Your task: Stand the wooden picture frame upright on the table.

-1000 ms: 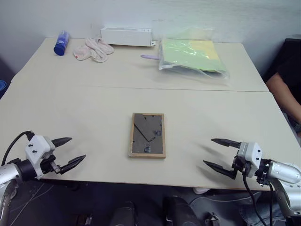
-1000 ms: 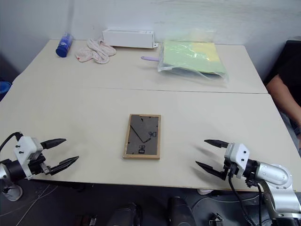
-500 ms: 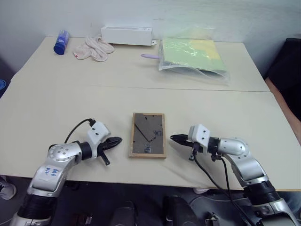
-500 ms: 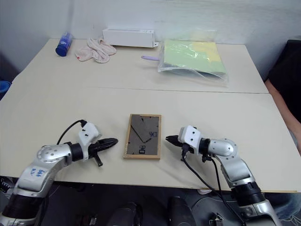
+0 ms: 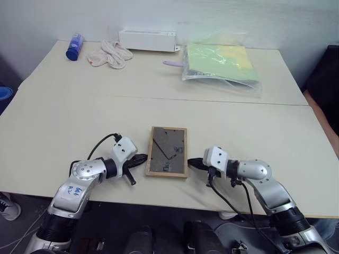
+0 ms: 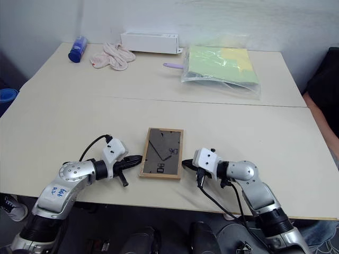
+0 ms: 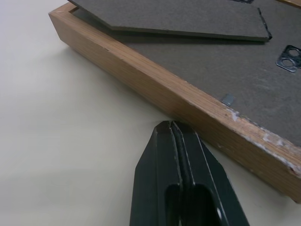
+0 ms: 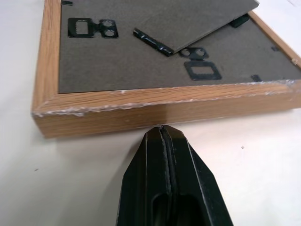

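While the wooden picture frame [image 5: 167, 151] lies flat, back side up, in the lower middle of the head views on the near panel of the table [image 5: 63, 119], nothing of the standing-up appears done yet. Its dark backing faces up and the easel stand [image 8: 197, 21] is folded against it. The left gripper [image 5: 142, 158] has its fingers pressed together, tips right at the frame's left wooden edge; the right gripper [image 5: 194, 162] is likewise closed on nothing, tips just at the right edge. Whether either tip touches the wood cannot be told. Judging from this, the whole job is left: raise the frame, swing out the stand and set it down upright.

As for containers, a clear plastic bag [image 5: 221, 63] in the upper right holds yellow-green sheets, and a white box [image 5: 148, 40] sits at the top, its contents not visible. A blue bottle [image 5: 73, 46] lies on its side at the upper left beside a crumpled cloth [image 5: 110, 54]
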`<move>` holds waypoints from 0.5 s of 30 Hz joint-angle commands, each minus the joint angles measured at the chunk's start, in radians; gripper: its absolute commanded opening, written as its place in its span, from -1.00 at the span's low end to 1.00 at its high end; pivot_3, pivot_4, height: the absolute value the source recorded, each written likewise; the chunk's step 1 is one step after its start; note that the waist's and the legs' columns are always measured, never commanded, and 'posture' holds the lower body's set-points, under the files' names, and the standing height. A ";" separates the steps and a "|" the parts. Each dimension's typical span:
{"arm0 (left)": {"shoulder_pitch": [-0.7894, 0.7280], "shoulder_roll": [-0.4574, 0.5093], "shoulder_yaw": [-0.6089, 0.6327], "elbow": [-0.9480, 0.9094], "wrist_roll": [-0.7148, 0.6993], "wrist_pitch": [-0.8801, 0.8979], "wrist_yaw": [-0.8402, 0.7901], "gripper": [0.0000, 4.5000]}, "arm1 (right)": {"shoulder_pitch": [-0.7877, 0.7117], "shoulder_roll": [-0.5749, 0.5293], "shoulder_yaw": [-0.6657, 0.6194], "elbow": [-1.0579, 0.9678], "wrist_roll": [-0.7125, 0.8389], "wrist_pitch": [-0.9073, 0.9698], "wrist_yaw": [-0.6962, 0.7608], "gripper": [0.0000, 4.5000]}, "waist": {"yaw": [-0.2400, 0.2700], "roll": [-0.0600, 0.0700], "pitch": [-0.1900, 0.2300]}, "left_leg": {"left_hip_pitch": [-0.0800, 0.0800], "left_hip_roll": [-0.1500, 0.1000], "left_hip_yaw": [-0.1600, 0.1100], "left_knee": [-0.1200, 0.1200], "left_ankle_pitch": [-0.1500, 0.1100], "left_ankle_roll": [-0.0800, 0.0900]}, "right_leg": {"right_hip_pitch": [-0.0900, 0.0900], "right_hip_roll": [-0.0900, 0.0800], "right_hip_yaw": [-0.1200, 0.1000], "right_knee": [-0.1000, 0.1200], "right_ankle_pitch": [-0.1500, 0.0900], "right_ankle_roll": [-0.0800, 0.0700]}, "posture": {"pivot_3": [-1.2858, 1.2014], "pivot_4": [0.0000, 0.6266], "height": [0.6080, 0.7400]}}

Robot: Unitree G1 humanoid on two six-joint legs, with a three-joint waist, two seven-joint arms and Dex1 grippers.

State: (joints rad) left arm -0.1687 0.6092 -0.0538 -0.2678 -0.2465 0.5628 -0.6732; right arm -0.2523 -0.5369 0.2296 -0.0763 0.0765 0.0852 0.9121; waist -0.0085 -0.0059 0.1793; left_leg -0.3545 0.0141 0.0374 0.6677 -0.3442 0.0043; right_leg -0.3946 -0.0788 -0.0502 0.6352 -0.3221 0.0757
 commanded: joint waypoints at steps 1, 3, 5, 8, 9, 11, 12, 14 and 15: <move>0.039 0.057 0.136 -0.021 -0.111 0.169 -0.031 -0.82 | 0.018 -0.064 -0.040 -0.049 0.006 0.003 0.023 -1.00 | -0.006 0.000 0.000 | 0.000 0.000 0.000 0.000 0.000 0.000 | 0.000 0.000 0.000 0.000 0.000 0.000 | 0.03 -0.52 1.00; 0.040 0.096 0.212 -0.035 -0.248 0.332 -0.088 -0.62 | 0.022 -0.096 -0.047 -0.072 0.022 0.011 0.045 -1.00 | -0.011 0.000 0.000 | 0.001 0.000 0.000 0.000 0.000 0.000 | 0.000 0.000 0.000 -0.002 0.000 0.000 | 0.03 -0.52 1.00; 0.026 0.168 0.249 -0.026 -0.376 0.553 -0.149 -0.35 | 0.023 -0.121 -0.046 -0.104 0.040 0.028 0.071 -1.00 | -0.016 0.000 0.000 | 0.001 0.000 -0.001 -0.001 0.000 -0.001 | 0.000 0.000 0.000 -0.002 0.000 -0.001 | 0.03 -0.52 1.00; -0.104 0.155 0.339 0.071 -0.517 0.882 -0.155 0.03 | 0.013 -0.120 -0.027 -0.133 0.039 0.042 0.079 -1.00 | -0.020 0.000 0.000 | 0.001 0.000 -0.001 -0.001 0.000 -0.001 | 0.000 0.000 0.000 -0.002 0.000 -0.001 | 0.03 -0.52 1.00; -0.160 0.145 0.344 0.112 -0.550 0.975 -0.147 0.11 | 0.009 -0.112 -0.017 -0.135 0.032 0.047 0.075 -1.00 | -0.018 0.000 0.000 | 0.001 0.000 -0.001 -0.001 0.000 -0.001 | 0.000 0.000 0.000 -0.002 0.000 -0.001 | 0.03 -0.52 1.00; -0.235 0.133 0.317 0.202 -0.644 1.050 -0.088 0.26 | 0.001 -0.098 0.000 -0.138 0.019 0.056 0.067 -1.00 | -0.006 -0.003 0.001 | -0.001 0.000 -0.002 0.003 0.001 -0.001 | -0.001 0.000 -0.002 0.001 0.000 -0.001 | 0.03 -0.52 1.00; -0.256 0.125 0.306 0.234 -0.686 1.052 -0.052 0.39 | -0.001 -0.095 0.006 -0.140 0.016 0.061 0.063 -1.00 | -0.005 -0.003 0.001 | -0.001 0.000 -0.002 0.002 0.001 -0.001 | -0.001 0.001 -0.001 0.003 0.000 -0.001 | 0.03 -0.52 1.00; -0.309 0.089 0.297 0.325 -0.777 1.052 0.052 0.39 | -0.011 -0.082 0.020 -0.145 0.009 0.070 0.058 -1.00 | -0.002 -0.003 0.001 | -0.001 -0.001 -0.002 0.001 0.001 -0.001 | -0.001 0.000 0.000 0.003 0.000 -0.001 | 0.03 -0.52 1.00; -0.325 0.083 0.273 0.347 -0.806 1.052 0.094 0.39 | -0.015 -0.077 0.028 -0.146 0.006 0.075 0.057 -1.00 | -0.002 -0.003 0.001 | -0.001 -0.001 -0.002 0.001 0.001 -0.001 | -0.001 0.000 0.000 0.003 0.000 0.000 | 0.03 -0.52 1.00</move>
State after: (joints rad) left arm -0.4792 0.7003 0.2421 0.0455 -0.9780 1.6037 -0.6457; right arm -0.2562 -0.6200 0.2539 -0.1903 0.0820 0.1563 0.9763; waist -0.0107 -0.0092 0.1800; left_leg -0.3559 0.0132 0.0355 0.6690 -0.3434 0.0033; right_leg -0.3959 -0.0786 -0.0507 0.6378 -0.3224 0.0754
